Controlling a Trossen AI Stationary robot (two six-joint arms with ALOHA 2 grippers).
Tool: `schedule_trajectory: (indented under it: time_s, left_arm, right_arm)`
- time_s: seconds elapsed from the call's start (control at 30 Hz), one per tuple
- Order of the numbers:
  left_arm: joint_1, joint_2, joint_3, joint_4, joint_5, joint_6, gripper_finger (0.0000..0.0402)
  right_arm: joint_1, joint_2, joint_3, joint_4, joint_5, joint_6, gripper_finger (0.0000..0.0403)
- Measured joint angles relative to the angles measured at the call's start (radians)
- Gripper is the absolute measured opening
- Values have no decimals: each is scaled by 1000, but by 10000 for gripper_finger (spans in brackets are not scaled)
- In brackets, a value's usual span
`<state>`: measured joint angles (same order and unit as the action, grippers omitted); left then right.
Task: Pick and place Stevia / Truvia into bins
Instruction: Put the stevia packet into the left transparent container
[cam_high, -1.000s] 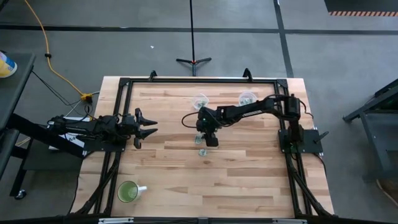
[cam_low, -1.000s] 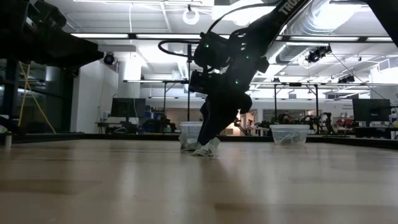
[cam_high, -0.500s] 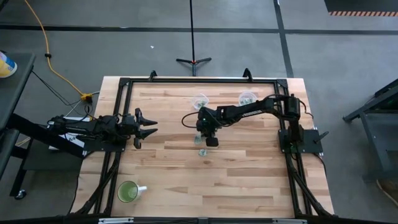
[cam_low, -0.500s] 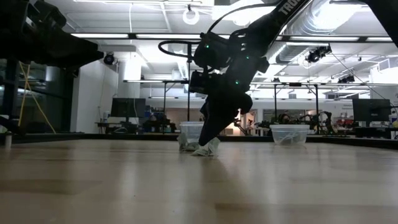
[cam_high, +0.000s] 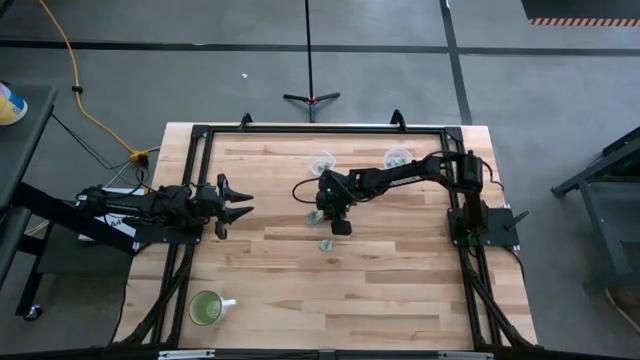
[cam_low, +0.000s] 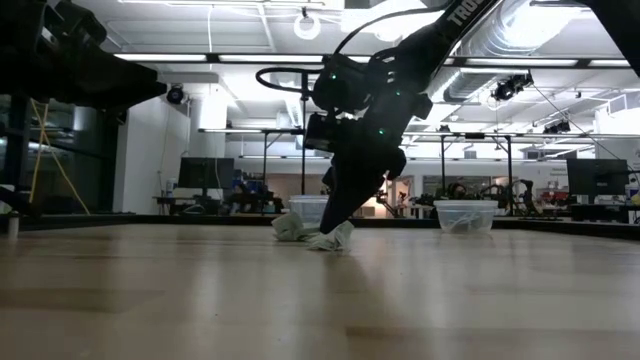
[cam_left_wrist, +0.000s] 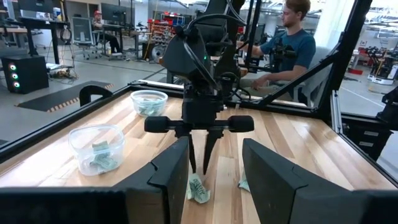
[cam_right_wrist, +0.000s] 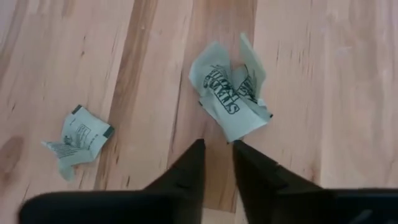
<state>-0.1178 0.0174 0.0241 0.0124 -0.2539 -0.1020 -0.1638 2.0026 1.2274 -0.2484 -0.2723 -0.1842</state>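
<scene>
Two crumpled sachets (cam_right_wrist: 231, 93) lie mid-table, a little toward the far edge; your right gripper (cam_right_wrist: 216, 163) stands at the farther one, fingers nearly together, gripping nothing. You're at the pick: I'd spread them, straddle the paper, then pinch. Two cups (cam_left_wrist: 96, 147) wait by the far edge, already holding sachets. The left gripper (cam_high: 240, 205) idles, fingers apart, at the left edge. The table (cam_high: 400, 290) is pale wood; a person (cam_left_wrist: 293, 37) sits beyond it.

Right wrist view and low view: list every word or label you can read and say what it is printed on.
"STEVIA": on the crumpled green sachet just beyond the right gripper.
"TRO": white letters, cut off by the picture's edge, on the right arm in the low view.
Print on the smaller sachet: too small and creased to read.
Nothing else is legible.
</scene>
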Motion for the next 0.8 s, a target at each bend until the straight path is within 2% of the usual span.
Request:
schedule_trajectory:
  time_s: [0.23, 0.4, 0.6, 0.8]
  left_arm:
    - [0, 0, 0, 0, 0, 0, 186]
    - [0, 0, 0, 0, 0, 0, 186]
    - [0, 0, 0, 0, 0, 0, 186]
    - [0, 0, 0, 0, 0, 0, 186]
  right_arm:
    - [0, 0, 0, 31, 1, 43, 161]
    - [1, 0, 0, 67, 9, 55, 204]
    - [7, 0, 0, 91, 94, 117, 215]
    - [8, 12, 0, 103, 78, 129, 197]
